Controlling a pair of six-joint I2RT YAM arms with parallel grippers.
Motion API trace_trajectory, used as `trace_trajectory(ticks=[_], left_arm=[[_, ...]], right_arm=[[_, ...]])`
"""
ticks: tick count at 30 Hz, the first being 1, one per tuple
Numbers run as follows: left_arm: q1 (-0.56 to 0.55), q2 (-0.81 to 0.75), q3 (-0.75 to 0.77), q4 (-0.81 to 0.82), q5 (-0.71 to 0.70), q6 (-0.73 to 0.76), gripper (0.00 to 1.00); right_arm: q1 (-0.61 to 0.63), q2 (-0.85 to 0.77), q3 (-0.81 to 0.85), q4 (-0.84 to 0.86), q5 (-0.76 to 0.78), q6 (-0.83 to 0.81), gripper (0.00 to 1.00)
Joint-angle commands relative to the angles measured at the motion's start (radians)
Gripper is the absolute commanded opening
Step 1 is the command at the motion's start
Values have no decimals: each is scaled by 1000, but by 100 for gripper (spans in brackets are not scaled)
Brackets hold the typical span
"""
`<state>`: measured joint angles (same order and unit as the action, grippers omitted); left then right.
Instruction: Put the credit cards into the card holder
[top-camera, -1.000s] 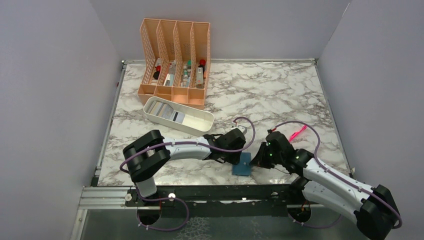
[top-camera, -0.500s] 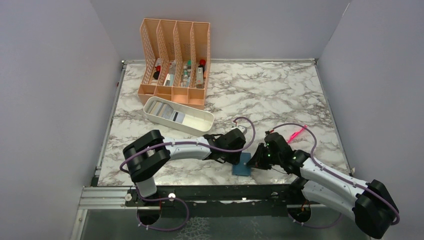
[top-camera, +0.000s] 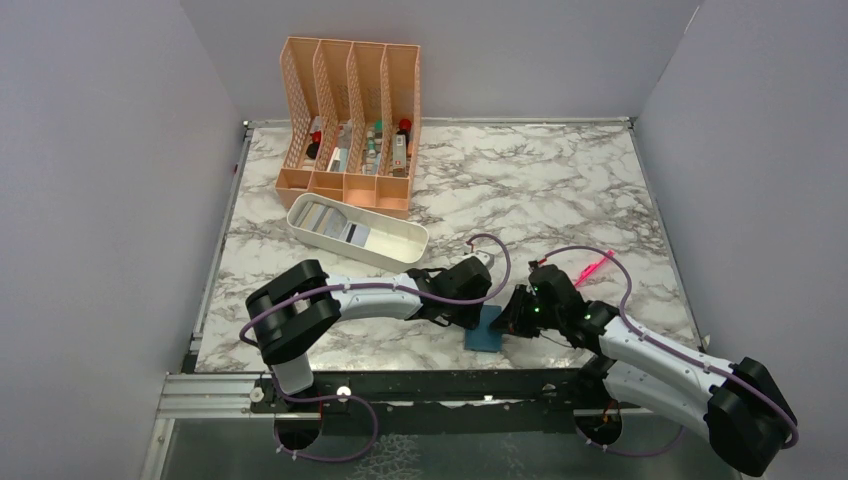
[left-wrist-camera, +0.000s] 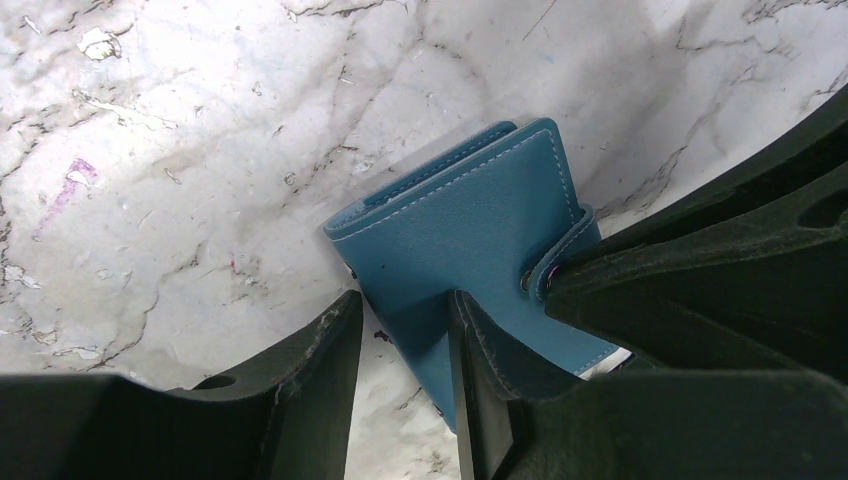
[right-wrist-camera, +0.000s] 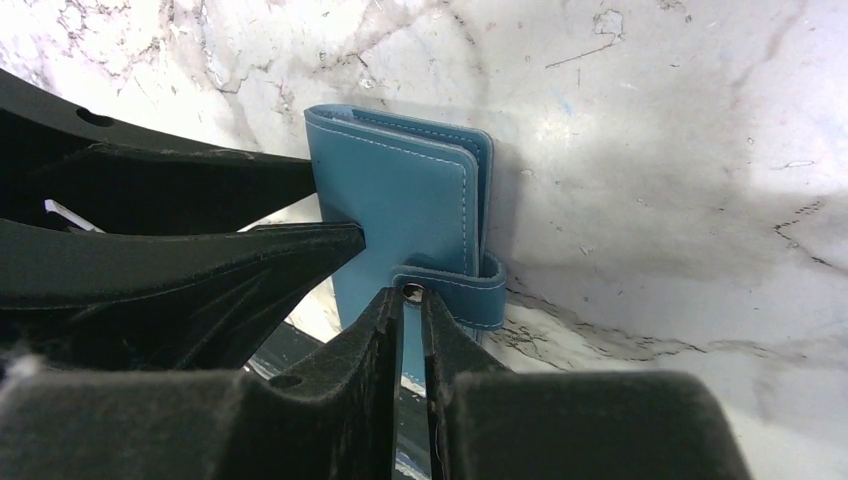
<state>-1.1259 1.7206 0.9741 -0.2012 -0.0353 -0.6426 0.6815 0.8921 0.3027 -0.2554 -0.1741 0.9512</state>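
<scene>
Card holder (left-wrist-camera: 470, 230): smooth teal stitched leather square on veined marble (left-wrist-camera: 200, 120).

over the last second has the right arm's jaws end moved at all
Yes, slightly. The right gripper has crept left toward the card holder, which lies in the same spot on the marble table.

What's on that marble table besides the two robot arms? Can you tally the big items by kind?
Teal card holder: 1
White oblong tray holding cards: 1
Peach mesh four-slot organizer: 1
Pink-red item, too small to identify: 1
Total: 4
The cards and the small bottles in the organizer are too small to count.
</scene>
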Motion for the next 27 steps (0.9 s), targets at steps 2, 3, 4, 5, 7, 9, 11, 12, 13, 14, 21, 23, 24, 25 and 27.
trace_trajectory(ticks=[2,3,4,5,7,9,11,12,13,14,21,23,24,25,27], left_arm=[[-14,23,5,-33,1,7,40],[-14,25,6,-32,1,8,40],[-14,24,6,-31,1,8,40],[-15,25,7,-32,2,7,40],[-15,27,7,-32,2,8,40],[-15,28,6,-30,2,6,40],[-14,28,6,-27,4,4,40],[-15,28,6,-25,6,4,40],[-15,27,6,-22,9,3,40],[-16,27,6,-18,12,1,40],[-16,25,-4,8,29,-7,39],[-16,15,-12,20,29,-13,39],[-16,10,-17,26,29,-15,39],[-16,6,-21,33,32,-17,39],[-17,-1,-32,51,40,-20,39]], right_arm=[[7,17,-14,29,3,0,17],[7,23,-13,28,4,-1,17],[7,28,-12,29,4,-1,16],[7,34,-11,32,2,-2,16],[7,43,-9,36,-4,-4,16],[7,49,-6,37,-8,-6,15],[7,55,-3,34,-10,-13,15],[6,59,-1,32,-13,-16,15],[7,63,3,27,-14,-17,15],[7,69,5,20,-15,-18,15],[7,98,34,-60,28,-29,15],[7,102,46,-79,46,-34,15],[7,107,55,-91,56,-37,15],[7,114,65,-103,66,-41,14],[7,140,85,-122,82,-46,14]])
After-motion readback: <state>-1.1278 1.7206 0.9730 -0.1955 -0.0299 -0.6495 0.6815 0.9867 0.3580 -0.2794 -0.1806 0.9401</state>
